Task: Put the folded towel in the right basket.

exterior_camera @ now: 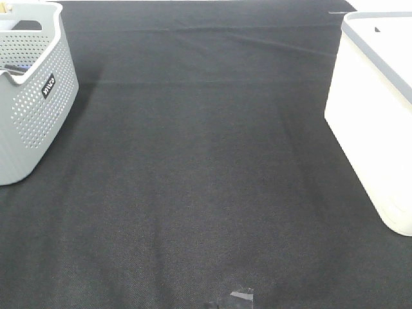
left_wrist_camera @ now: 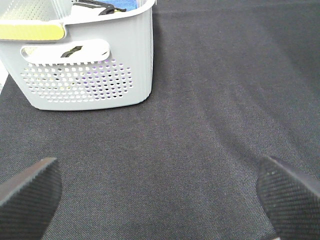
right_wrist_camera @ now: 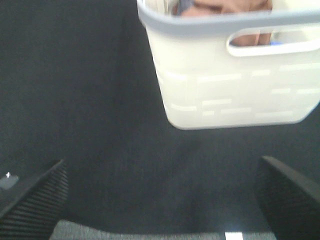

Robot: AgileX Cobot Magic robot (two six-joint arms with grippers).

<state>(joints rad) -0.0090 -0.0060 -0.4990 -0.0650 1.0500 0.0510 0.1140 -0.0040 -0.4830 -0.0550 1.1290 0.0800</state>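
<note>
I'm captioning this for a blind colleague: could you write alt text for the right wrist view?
A white tub, the right basket, stands on black cloth, and something rust-brown, likely the folded towel, shows over its grey-blue rim and through its handle slot. The right tool is open and empty, its dark fingers spread wide in the foreground.
</note>
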